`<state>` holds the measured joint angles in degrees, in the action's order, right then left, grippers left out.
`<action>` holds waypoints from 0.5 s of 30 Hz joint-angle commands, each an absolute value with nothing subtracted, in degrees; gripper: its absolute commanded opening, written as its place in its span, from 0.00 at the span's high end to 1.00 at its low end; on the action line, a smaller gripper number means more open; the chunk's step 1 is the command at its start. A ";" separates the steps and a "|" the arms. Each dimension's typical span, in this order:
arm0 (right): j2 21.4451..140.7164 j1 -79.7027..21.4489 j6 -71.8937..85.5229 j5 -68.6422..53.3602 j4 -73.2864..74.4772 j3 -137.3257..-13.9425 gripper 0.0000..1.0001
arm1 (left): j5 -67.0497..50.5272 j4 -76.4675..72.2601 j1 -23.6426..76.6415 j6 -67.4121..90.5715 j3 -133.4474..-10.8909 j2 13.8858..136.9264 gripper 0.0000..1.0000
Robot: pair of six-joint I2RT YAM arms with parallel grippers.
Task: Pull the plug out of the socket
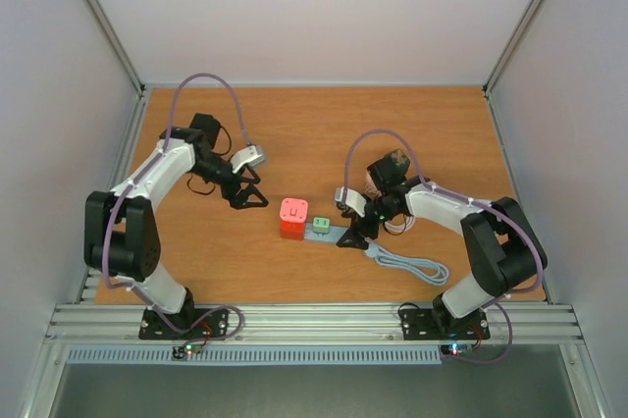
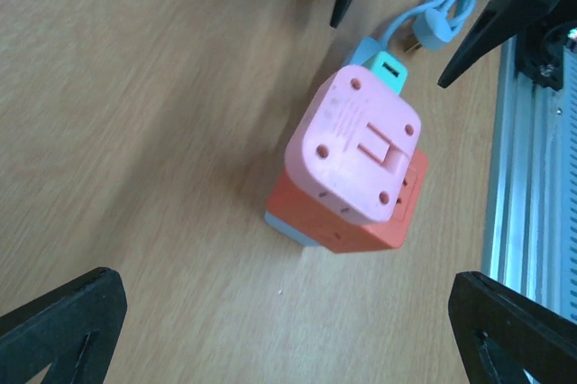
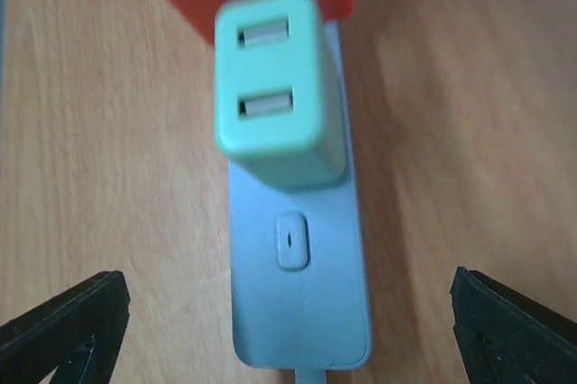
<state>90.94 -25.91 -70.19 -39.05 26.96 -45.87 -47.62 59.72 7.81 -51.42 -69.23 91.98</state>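
Black at the joints and white along its links, the left arm rises from its base at the near edge of the table, bends back toward the left edge and reaches in toward the middle. The left jaws point down at the wood and stand wide, holding nothing. In the left wrist view their dark fingertips sit far apart in the lower corners, clear of everything. The right arm folds in from the right edge, its wrist dipped low. The right jaws also stand wide and hold nothing, one finger on either side of the grey-blue power strip without touching it. The green plug stands on top of that strip near the middle of the table, a little toward the near edge, just ahead of the right jaws and untouched by them. Its upper face shows two slots, and it is slightly blurred in the right wrist view, so I cannot tell whether its pins are fully seated. Just beside it, on the strip's left end, stands a cube adapter with a pink top and orange sides. A small button lies on the strip to the right of the plug. A pale cable leaves the strip's right end and loops toward the near right corner. The table is warm wood-grain, with a ribbed metal rail along its near edge and plain pale walls around it.
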 commanded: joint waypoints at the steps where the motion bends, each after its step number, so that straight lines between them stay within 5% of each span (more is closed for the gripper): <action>1: 87.06 -25.55 -64.36 -44.01 26.67 -49.24 0.01 | -51.32 62.74 11.07 -53.95 -73.36 97.09 0.01; 15: 84.82 -25.75 -56.42 -46.29 25.66 -50.68 0.02 | -57.87 69.05 15.92 -51.88 -81.61 111.18 0.12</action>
<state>86.32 -25.91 -58.85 -44.95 25.91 -49.63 -55.05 64.77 14.79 -50.39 -80.27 108.20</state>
